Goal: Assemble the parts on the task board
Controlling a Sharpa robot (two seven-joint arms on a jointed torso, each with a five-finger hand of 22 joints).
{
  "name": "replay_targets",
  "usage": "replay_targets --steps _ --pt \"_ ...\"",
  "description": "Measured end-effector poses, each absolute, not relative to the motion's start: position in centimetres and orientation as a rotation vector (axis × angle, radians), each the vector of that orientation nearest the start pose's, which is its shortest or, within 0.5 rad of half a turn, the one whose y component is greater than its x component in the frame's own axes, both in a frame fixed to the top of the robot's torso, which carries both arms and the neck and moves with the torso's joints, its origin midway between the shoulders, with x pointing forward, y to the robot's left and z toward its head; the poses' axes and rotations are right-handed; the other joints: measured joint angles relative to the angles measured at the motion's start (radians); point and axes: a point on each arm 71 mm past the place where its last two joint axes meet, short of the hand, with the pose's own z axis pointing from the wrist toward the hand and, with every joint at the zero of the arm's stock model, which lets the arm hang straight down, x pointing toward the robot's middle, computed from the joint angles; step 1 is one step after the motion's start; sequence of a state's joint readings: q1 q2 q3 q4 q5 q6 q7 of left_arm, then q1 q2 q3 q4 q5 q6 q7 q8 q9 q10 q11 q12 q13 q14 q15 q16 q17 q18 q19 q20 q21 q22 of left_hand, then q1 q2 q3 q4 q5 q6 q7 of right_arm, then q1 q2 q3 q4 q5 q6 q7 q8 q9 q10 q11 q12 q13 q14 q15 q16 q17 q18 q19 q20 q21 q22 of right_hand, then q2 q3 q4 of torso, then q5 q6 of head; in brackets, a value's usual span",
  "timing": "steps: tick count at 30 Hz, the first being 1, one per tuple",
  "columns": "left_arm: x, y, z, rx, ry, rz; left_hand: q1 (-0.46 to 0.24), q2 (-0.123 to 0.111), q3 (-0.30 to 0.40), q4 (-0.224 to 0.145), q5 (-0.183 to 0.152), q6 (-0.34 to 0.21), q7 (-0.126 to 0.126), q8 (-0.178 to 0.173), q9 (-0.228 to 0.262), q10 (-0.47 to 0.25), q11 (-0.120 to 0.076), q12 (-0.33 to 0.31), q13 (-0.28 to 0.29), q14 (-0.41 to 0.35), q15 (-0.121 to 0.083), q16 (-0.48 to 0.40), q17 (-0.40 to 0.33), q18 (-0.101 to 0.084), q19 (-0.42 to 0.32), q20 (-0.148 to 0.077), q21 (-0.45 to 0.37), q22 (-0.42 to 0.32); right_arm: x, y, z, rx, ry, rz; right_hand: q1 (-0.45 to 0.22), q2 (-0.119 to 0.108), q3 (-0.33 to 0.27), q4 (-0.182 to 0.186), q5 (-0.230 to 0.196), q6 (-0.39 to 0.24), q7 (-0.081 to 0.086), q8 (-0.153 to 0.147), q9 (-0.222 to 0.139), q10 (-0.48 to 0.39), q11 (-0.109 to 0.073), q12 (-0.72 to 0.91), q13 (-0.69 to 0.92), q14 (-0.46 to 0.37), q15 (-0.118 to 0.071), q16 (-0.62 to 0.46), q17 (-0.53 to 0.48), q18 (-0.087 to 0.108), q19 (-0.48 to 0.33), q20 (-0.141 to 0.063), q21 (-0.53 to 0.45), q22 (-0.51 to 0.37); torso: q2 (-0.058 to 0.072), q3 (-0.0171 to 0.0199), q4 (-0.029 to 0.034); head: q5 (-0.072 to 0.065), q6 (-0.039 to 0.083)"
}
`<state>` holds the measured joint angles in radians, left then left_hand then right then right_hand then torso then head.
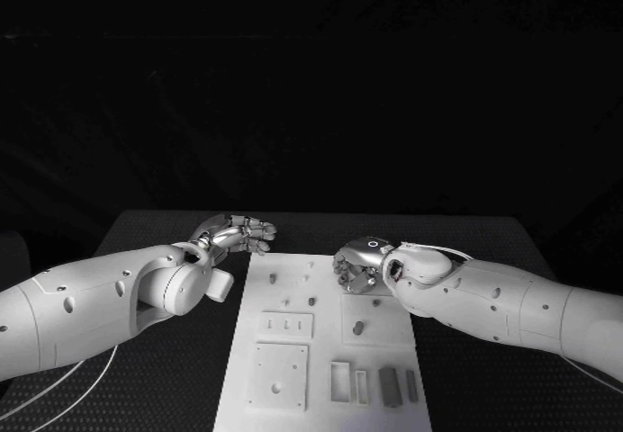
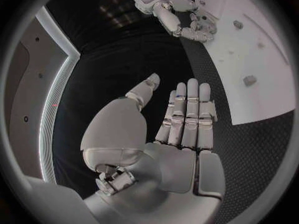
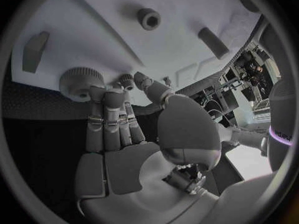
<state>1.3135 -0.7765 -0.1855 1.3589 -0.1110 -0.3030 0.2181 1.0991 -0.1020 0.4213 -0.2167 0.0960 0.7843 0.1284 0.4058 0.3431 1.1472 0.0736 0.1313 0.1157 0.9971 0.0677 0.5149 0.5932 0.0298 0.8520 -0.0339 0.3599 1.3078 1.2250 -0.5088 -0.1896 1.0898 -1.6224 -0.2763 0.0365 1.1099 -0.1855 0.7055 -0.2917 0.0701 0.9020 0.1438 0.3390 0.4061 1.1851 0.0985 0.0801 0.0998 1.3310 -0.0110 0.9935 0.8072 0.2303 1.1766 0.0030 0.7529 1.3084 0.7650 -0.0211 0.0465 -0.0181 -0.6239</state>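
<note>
The white task board [image 1: 325, 355] lies lengthwise in the middle of the black table. Small pegs [image 1: 358, 328] stand on it, and grey bars [image 1: 390, 387] lie beside empty frames near its front. My right hand [image 1: 360, 266] is down at the board's far right part. In the right wrist view its fingertips [image 3: 99, 92] reach a knurled round part [image 3: 79, 79] by the board's edge, with a small knurled part between fingers and thumb. A hex-holed part [image 3: 149, 19] stands further on. My left hand [image 1: 235, 234] is off the board's far left corner, fingers [image 2: 187, 114] straight and empty.
A raised square plate [image 1: 279, 373] and a small slotted block [image 1: 287, 324] sit on the board's left half. Bare black table [image 1: 156, 396] lies on both sides of the board. My right hand [image 2: 181, 17] also appears in the left wrist view, at the board's [image 2: 261, 59] edge.
</note>
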Motion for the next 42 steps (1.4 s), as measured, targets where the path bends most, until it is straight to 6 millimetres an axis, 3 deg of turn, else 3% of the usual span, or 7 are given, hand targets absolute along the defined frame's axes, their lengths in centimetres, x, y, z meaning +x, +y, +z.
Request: replay_targets --steps 7,13,38,42 --pt "52.10 22.72 -19.21 -1.029 1.618 -1.270 0.000 0.000 0.000 0.000 0.000 0.000 0.000 0.000 0.000 0.000 0.000 0.000 0.000 0.000 0.000 0.000 0.001 0.000 0.000 0.000 0.000 0.000 53.48 -14.28 -24.27 -0.531 1.692 0.518 0.007 0.007 0.032 0.001 -0.008 0.025 -0.004 0.006 0.008 0.023 -0.006 0.005 0.013 -0.005 -0.005 0.008 -0.008 -0.001 -0.003 -0.003 0.006 0.000 0.001 -0.0002 -0.0009 -0.002 -0.002" --pt "52.08 22.71 -19.21 -1.030 1.618 -1.270 0.000 0.000 0.000 0.000 0.000 0.000 0.000 0.000 0.001 0.000 0.000 -0.004 0.000 0.000 0.000 0.000 0.002 0.000 0.000 0.000 0.004 0.000 53.43 -14.24 -24.31 -0.554 1.683 0.505 0.017 -0.004 0.052 0.002 -0.013 0.031 -0.008 0.009 0.013 0.032 -0.014 0.004 0.021 -0.008 -0.009 0.012 -0.013 -0.006 -0.004 -0.004 0.010 0.000 0.002 -0.0001 -0.0013 -0.003 -0.003" --pt "52.10 22.72 -19.21 -1.030 1.618 -1.270 0.000 0.000 0.003 -0.003 0.000 0.000 0.000 -0.004 0.001 0.000 0.000 -0.004 0.000 0.000 0.000 0.000 0.003 -0.002 0.000 0.000 0.004 0.000 53.02 -13.61 -24.70 -0.560 1.622 0.472 0.017 -0.004 0.047 0.002 -0.016 0.052 -0.013 0.020 0.026 0.070 -0.023 0.020 0.054 -0.001 -0.022 0.043 -0.016 -0.023 0.004 -0.014 0.037 0.000 0.005 -0.0006 -0.0009 -0.001 0.001" --pt "52.13 22.76 -19.21 -1.031 1.617 -1.268 0.000 0.000 0.003 -0.003 0.000 0.000 0.000 -0.004 0.001 0.000 0.000 -0.004 0.000 0.000 0.000 0.000 0.004 -0.002 0.000 0.000 0.008 0.000 52.91 -13.49 -24.74 -0.554 1.611 0.468 0.008 0.002 0.080 0.006 -0.017 0.118 -0.036 0.053 0.039 0.125 -0.053 0.048 0.067 0.010 -0.044 0.065 -0.008 -0.023 0.015 -0.025 0.058 0.000 0.005 -0.0012 -0.0012 -0.001 0.002"
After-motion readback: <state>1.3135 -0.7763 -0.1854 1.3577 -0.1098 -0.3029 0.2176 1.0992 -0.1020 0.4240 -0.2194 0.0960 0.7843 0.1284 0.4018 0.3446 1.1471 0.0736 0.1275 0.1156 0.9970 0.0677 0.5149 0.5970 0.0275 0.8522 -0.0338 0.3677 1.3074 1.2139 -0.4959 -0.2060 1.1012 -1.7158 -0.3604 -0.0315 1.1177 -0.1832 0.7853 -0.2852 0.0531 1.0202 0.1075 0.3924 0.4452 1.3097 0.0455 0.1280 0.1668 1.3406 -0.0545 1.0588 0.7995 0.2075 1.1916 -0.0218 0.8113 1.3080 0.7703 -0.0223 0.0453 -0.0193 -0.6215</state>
